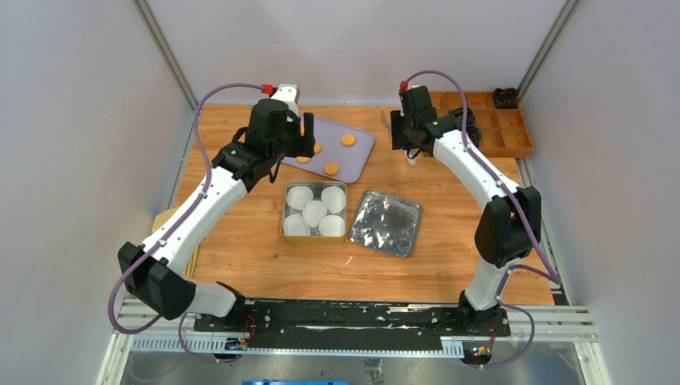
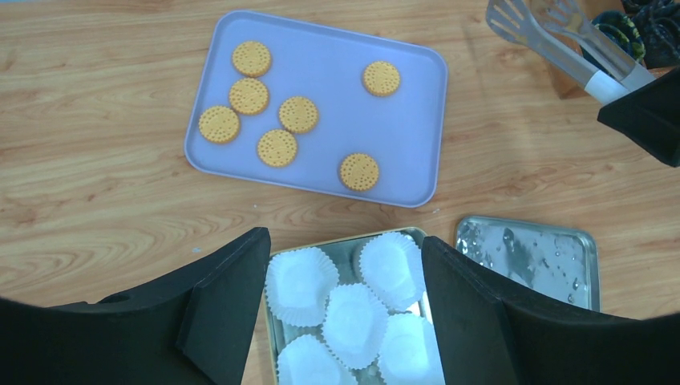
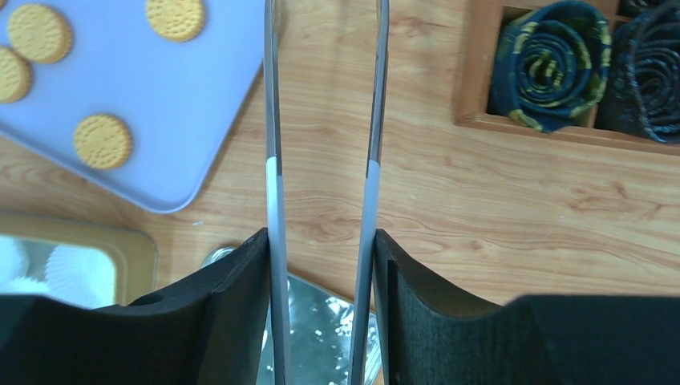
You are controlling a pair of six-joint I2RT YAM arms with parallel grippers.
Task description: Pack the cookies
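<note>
My right pincer (image 3: pixel 321 241) is clamped on the tongs (image 3: pixel 275 200), far right. My left pincer (image 2: pixel 343 241) is released and empty, up above the tray (image 2: pixel 401 120). Seven cookies (image 2: pixel 277 147) lie on that tray, just beyond the tin (image 1: pixel 283 215) of paper cups (image 2: pixel 353 321).
</note>
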